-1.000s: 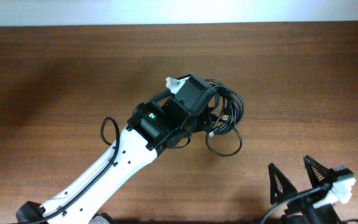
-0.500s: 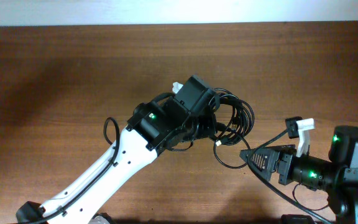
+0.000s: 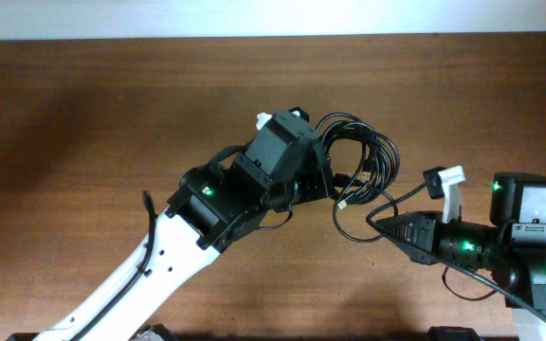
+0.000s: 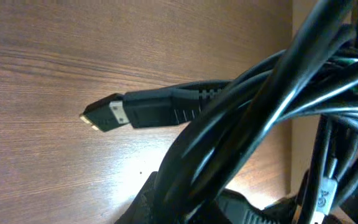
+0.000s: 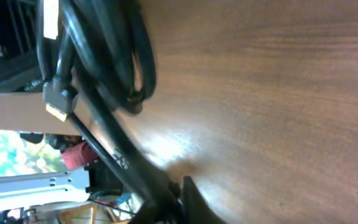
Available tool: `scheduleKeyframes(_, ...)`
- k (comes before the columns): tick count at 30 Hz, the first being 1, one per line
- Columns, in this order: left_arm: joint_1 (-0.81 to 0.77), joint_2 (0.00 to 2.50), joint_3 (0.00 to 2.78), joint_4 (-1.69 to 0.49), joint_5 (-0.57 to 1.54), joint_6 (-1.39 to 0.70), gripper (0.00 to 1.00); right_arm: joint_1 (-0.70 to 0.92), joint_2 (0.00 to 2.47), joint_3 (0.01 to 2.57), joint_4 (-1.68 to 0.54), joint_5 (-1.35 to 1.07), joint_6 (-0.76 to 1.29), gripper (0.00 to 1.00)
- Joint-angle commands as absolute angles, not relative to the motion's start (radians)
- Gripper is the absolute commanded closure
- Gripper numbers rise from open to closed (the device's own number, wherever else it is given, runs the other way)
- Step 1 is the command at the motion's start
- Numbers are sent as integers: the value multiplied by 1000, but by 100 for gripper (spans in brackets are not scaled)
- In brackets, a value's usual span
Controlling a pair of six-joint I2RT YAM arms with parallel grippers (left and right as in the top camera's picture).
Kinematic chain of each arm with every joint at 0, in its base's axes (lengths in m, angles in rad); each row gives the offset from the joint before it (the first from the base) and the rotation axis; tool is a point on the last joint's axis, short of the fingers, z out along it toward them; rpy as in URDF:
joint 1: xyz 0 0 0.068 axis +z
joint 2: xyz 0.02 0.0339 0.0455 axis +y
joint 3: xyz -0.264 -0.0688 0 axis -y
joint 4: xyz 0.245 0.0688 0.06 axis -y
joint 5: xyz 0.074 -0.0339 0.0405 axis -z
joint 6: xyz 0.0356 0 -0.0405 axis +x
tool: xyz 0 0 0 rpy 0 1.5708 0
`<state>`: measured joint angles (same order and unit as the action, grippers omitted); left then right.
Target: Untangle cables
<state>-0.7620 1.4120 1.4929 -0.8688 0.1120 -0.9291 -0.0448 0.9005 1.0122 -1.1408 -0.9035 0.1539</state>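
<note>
The cables (image 3: 366, 156) form a black looped bundle held above the wooden table, right of centre in the overhead view. My left gripper (image 3: 318, 182) reaches in from the lower left and is shut on the bundle's left side. In the left wrist view the thick strands (image 4: 253, 106) cross over the jaws at the bottom edge, and a metal-tipped plug (image 4: 107, 115) sticks out to the left. My right gripper (image 3: 375, 221) points left and is shut on the bundle's lower loop. In the right wrist view that cable (image 5: 114, 149) runs down into the shut right gripper (image 5: 174, 194), and another plug (image 5: 58, 102) hangs at the upper left.
The brown table (image 3: 83, 123) has its far edge against a white wall (image 3: 254, 17). The left arm's white link (image 3: 131, 284) crosses the lower left, and the right arm's black body (image 3: 519, 251) fills the lower right corner.
The right arm swung in from the lower right corner towards the bundle, and its jaws went from wide open to shut on the lower loop. The left gripper shifted slightly and the bundle spread to the right.
</note>
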Motion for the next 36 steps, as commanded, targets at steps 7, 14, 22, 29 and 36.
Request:
scheduleKeyframes(7, -763, 1364, 1520, -915, -222, -939, 100, -39, 899, 1031, -1223, -833, 108, 96)
scheduleKeyframes(14, -763, 1299, 1520, -1087, -415, -938, 100, -39, 899, 1031, -1216, -833, 108, 96)
scheduleKeyframes(22, -763, 1217, 1520, -1165, -467, -761, 100, -39, 899, 1031, -1216, -834, 84, 20)
scheduleKeyframes(29, -763, 1213, 1520, -1161, -381, -385, 100, -39, 898, 1034, -1207, -834, -30, 18)
scheduleKeyframes(36, -763, 1204, 1520, -1046, 43, 167, 100, -39, 892, 1128, -1187, -963, -147, 18)
